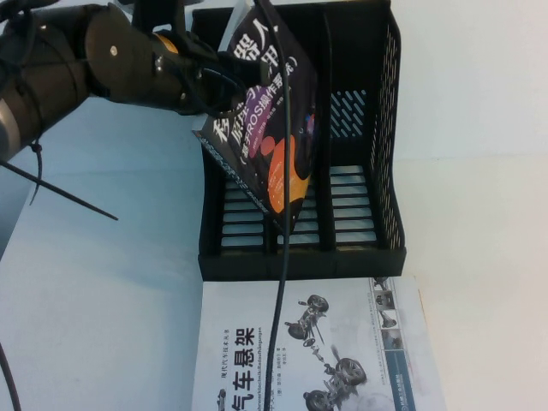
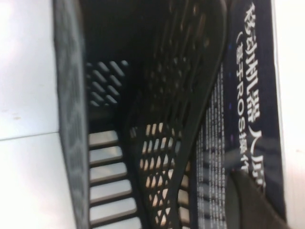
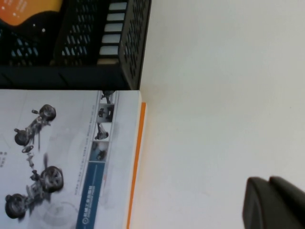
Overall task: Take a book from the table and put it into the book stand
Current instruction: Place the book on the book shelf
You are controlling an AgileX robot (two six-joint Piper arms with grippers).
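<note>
The left gripper (image 1: 224,90) has its fingers clamped on the book (image 1: 272,128), tilted above the book stand (image 1: 360,154); a floppy, weighty paperback, best pinched near the spine. The right gripper (image 3: 274,202) hovers over the surface (image 3: 214,95), fingers apparently together.

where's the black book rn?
High view: the black book is tilted over the book stand, held by the left pincer, lower corner in the middle slot. Right pincer hovers over the table.
</note>
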